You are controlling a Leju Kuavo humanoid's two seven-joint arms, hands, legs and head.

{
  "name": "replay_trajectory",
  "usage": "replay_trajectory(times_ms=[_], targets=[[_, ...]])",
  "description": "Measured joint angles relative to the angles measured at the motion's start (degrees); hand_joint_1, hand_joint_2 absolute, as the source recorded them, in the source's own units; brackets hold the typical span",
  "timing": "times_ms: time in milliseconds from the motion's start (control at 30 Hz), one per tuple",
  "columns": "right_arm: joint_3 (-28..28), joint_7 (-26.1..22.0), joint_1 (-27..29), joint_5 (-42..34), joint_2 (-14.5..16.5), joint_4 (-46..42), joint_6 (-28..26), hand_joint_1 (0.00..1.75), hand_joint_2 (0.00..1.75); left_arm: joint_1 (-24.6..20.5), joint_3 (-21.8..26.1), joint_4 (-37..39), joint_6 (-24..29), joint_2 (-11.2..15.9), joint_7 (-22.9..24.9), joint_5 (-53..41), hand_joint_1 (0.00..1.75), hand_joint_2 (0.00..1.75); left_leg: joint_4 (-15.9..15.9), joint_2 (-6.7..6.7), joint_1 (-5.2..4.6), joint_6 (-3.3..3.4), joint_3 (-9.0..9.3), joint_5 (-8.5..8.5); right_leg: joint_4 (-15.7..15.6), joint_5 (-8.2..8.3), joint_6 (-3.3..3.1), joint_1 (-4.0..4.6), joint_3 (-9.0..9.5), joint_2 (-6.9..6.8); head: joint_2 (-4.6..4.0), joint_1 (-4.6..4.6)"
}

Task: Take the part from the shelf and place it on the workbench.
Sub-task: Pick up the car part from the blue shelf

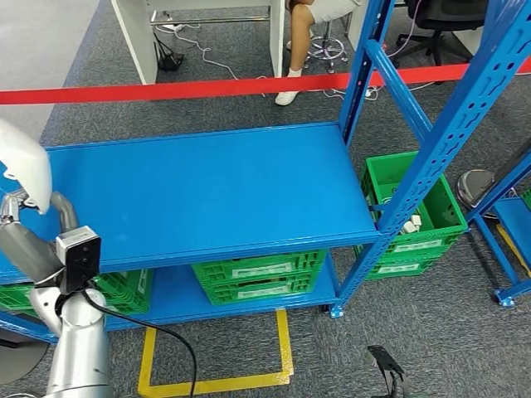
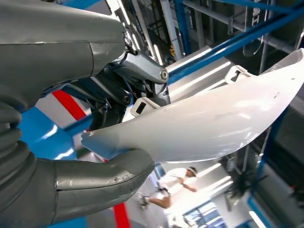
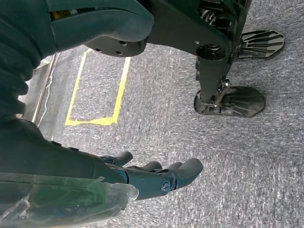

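Note:
The part is a long curved white plastic shell [image 2: 215,123]. My left hand [image 2: 90,118] grips one end of it between the thick grey thumb [image 2: 104,178] and the dark fingers above. In the head view the white part [image 1: 24,162] shows at the far left, just above the left end of the blue shelf [image 1: 207,191], with my left hand [image 1: 16,207] under it. My right hand [image 3: 157,175] hangs over the grey carpet with its fingers extended and nothing in them.
Green crates [image 1: 260,278] sit on the lower shelf level, another green crate [image 1: 406,211] beside the shelf's blue upright [image 1: 432,157]. A red barrier tape [image 1: 187,87] runs behind the shelf; a seated person [image 1: 300,50] is beyond it. Yellow floor marking [image 1: 219,381] lies in front.

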Motion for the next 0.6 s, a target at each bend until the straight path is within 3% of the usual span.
replay_trajectory(times_ms=[600], targets=[[0.36,0.44,-0.01,-0.05,0.03,0.00,-0.14,0.00,1.75,1.60,-9.02,-4.94,-0.02,2.58,3.31,4.57,1.75,1.75,0.00,0.00,-0.01,0.01,0.00,-0.01,0.00,0.00,0.00,-0.02,0.00,-0.01,0.00,-0.01]])
